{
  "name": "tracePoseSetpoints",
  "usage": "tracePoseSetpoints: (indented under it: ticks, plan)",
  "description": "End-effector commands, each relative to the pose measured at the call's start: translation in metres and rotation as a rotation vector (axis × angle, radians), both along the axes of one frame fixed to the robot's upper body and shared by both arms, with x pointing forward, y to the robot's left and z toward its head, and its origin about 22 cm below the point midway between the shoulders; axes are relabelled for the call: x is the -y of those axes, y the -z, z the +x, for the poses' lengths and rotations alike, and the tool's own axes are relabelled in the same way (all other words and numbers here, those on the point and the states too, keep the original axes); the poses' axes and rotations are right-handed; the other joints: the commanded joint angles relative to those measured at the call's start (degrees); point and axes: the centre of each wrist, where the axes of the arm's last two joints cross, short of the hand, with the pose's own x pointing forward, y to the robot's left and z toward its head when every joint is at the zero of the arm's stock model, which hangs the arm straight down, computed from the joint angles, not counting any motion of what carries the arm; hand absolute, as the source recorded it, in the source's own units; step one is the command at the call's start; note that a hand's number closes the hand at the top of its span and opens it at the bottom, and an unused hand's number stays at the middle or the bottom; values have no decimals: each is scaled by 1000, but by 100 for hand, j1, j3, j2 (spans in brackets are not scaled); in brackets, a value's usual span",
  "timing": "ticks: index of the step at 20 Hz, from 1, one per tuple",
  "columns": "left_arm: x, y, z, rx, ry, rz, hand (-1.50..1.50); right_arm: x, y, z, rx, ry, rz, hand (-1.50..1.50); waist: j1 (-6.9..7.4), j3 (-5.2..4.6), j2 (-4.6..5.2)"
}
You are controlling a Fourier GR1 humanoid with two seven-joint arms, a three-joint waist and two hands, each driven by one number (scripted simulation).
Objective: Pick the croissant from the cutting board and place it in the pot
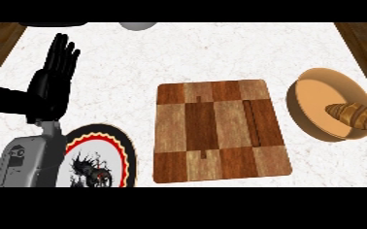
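Croissant [347, 114] lies in the pot [313, 94] at 3 o'clock, off the cutting board [219, 131]; I'd call the placing done. My left hand [54, 77] rests at 9 o'clock, fingers straight, parked out of the way. Right hand unseen.

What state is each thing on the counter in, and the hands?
Croissant: lying in the pot.
Pot: upright, right of the board, holding the croissant.
Board: flat, bare.
Plate: flat, partly behind the left forearm.
Left hand: open, fingers up, resting at left.
Right hand: not in view.
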Motion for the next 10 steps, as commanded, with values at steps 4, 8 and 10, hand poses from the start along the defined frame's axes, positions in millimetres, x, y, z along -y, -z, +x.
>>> tracePoseSetpoints:
  ticks: [4,8,10]
  plan:
    - [0,-14,-4,7,-3,9,0,65,-23,-42,38,56,17,-150,67,9,10]
    - [2,-1,-6,17,7,-1,0,77,-5,-54,40,47,26,-150,69,9,20]
    - [6,-4,-8,-13,-5,4,0,90,-5,-82,50,43,28,-150,37,11,9]
